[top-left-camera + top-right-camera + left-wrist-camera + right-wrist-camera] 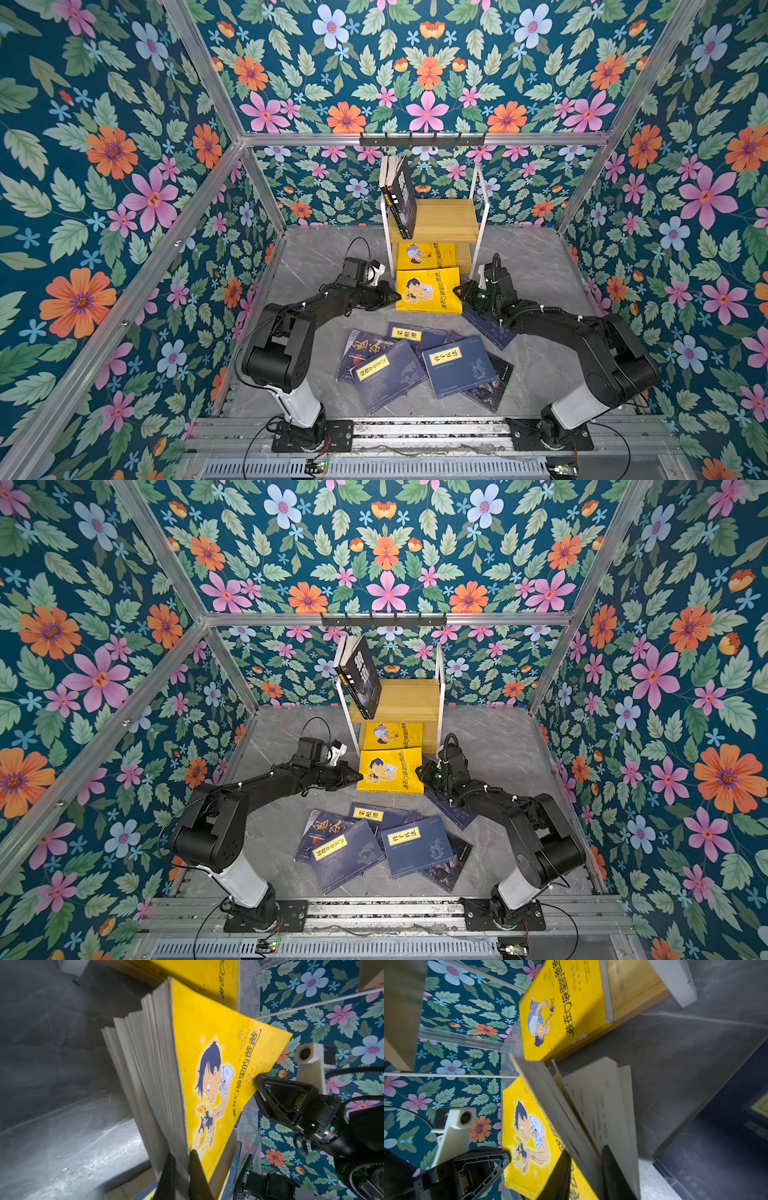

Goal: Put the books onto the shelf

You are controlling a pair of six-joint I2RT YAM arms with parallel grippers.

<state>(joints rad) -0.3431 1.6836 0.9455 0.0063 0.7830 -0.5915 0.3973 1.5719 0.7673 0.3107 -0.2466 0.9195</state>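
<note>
Reference landmark: the shelf [451, 220]. All positions below are given from it.

1. Left gripper [394, 296]. It is stationed in front of the shelf, just outside its left leg. In the left wrist view its fingers [197, 1176] are clamped on a page-edge corner of the yellow book [428, 291]. They pinch the cover and a few leaves only, and the other pages fan away from the cover.

2. Yellow book. It is spanned between both grippers, just in front of the shelf's lower board. A second yellow book [426, 255] lies flat on that board. Two dark books [401, 195] stand on the upper board, leaning at its left frame. The navy books [457, 365] lie scattered on the table [316, 257], well in front of the shelf.

3. Right gripper [458, 291]. It is in front of the shelf's right leg. In the right wrist view its jaws bracket the opposite edge, and a wad of pages fills the gap between them. I read this as a grip on the yellow book.

Handling, my judgement: this is a light, floppy paperback with a smooth cover. A hold on the cover alone lets the block sag and splay. I would take the full thickness near the spine, keep both ends level, and slide it in flat over its twin.
</note>
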